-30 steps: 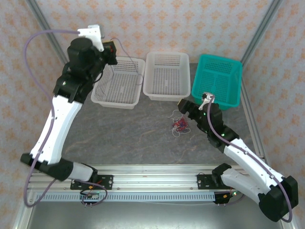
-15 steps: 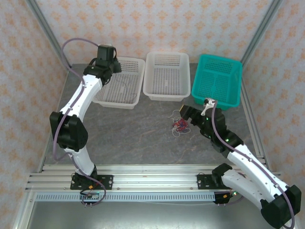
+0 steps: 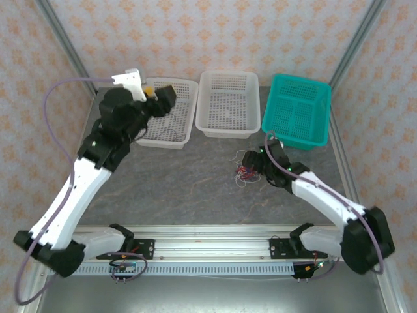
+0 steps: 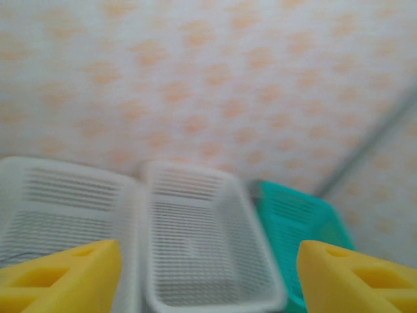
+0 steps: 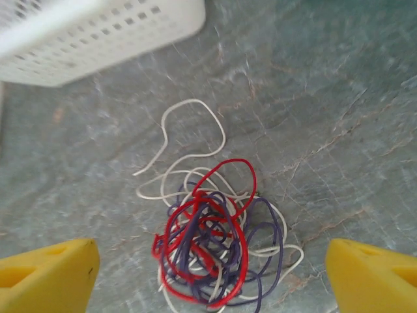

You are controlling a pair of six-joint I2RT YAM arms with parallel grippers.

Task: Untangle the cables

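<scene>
A tangle of thin red, purple and white cables (image 5: 212, 251) lies on the grey table (image 3: 189, 189), also seen as a small knot of cables (image 3: 245, 173) in the top view. My right gripper (image 5: 210, 254) hovers straight over it, open, yellow fingertips (image 5: 55, 270) wide on either side and apart from the wires. One thin dark cable (image 3: 171, 137) lies loose inside the left white basket (image 3: 193, 107). My left gripper (image 3: 168, 94) is above that basket's far end, open with nothing between its fingers (image 4: 62, 274).
A middle white basket (image 3: 227, 132) and a teal basket (image 3: 294, 141) stand in a row with the left one along the back wall. Metal frame posts rise at the corners. Open table lies in front of the tangle, up to the rail (image 3: 208, 238).
My left gripper has opened, and the dark cable it carried high now lies in the left white basket. My right gripper has moved down over the tangle, still open.
</scene>
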